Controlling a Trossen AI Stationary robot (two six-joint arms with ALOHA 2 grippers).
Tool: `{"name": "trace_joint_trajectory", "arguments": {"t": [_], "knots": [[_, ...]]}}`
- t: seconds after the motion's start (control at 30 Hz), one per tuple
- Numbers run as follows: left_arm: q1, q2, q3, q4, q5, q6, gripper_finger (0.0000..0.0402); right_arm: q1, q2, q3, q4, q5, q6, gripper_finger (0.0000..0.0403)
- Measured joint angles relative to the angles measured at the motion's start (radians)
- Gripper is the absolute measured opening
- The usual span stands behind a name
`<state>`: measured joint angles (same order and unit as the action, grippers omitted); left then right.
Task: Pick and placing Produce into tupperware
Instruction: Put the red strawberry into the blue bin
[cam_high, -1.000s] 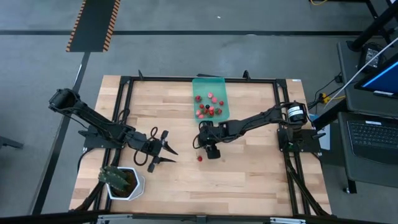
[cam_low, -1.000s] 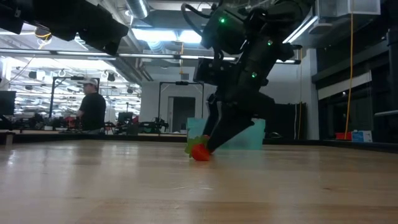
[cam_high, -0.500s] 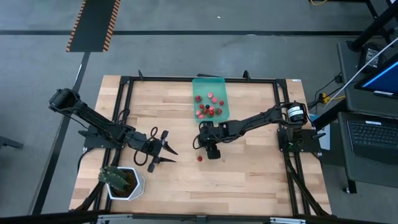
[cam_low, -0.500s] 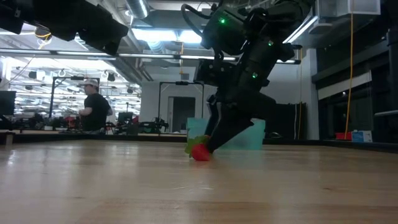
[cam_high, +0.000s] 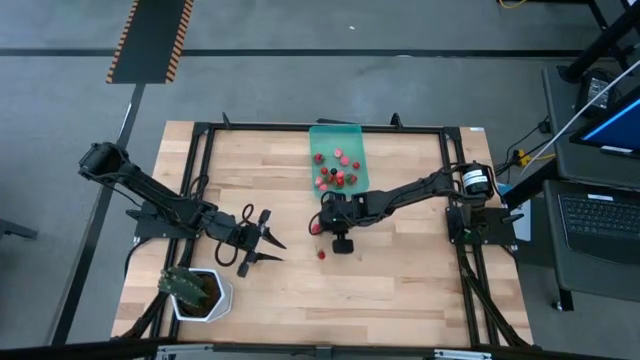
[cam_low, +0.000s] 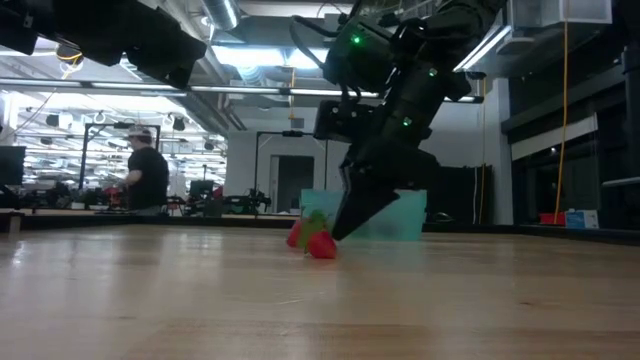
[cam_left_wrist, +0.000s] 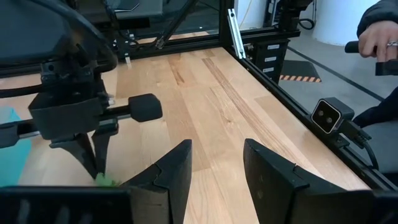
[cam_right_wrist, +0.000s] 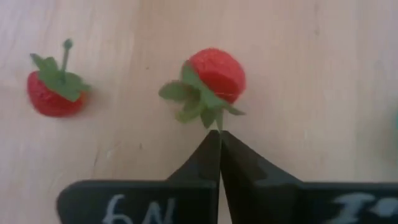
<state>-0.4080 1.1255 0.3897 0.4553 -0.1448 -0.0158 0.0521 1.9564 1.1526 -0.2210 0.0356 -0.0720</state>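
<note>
Two strawberries lie on the wooden table. One (cam_right_wrist: 214, 74) with a green top rests on its side right at my right gripper (cam_right_wrist: 219, 134), which is shut and slants down at the table's middle (cam_high: 322, 228). The other strawberry (cam_right_wrist: 55, 93) lies free, closer to the near edge (cam_high: 321, 254). The teal tupperware (cam_high: 340, 150) stands at the far edge with several red fruits in it. My left gripper (cam_high: 262, 240) waits open above the table's left half, its fingers (cam_left_wrist: 180, 168) empty. My right gripper's shut fingertips meet on the free end of the strawberry's green stalk (cam_right_wrist: 217, 123), pinching it only at their very tips. The fingers slant down from the table's right. The red body (cam_low: 294, 236) rests on the table beyond the fingertips.
A white pot with a green plant (cam_high: 200, 292) stands at the near left corner. A black frame (cam_high: 200, 180) runs around the table. A person (cam_low: 150, 175) stands in the room behind, and a hand (cam_left_wrist: 376, 43) shows beyond the table's edge.
My right gripper has shut without leaving its place. The strawberry at its tips has shifted toward the table's left, so its red body now shows beside the fingers in the low view. The other strawberry has stayed put.
</note>
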Motion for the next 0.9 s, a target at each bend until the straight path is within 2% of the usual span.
{"name": "trace_joint_trajectory", "arguments": {"t": [0.13, 0.33, 0.47, 0.9], "knots": [[0.000, 0.000, 0.000, 0.000, 0.000, -0.001, 0.0137, 0.000, 0.000, 0.000, -0.011, -0.012, 0.000, 0.0005], [0.000, 0.000, 0.000, 0.000, 0.000, -0.006, 0.0137, 0.000, 0.000, 0.000, -0.020, -0.014, 0.010, 0.0025], [0.000, 0.000, 0.000, 0.001, 0.000, -0.006, 0.0137, 0.000, 0.000, 0.000, -0.033, -0.031, 0.010, 0.0006], [0.000, 0.000, 0.000, 0.001, -0.001, -0.007, 0.0137, 0.000, 0.000, 0.000, -0.052, -0.032, 0.032, 0.0009]]}}
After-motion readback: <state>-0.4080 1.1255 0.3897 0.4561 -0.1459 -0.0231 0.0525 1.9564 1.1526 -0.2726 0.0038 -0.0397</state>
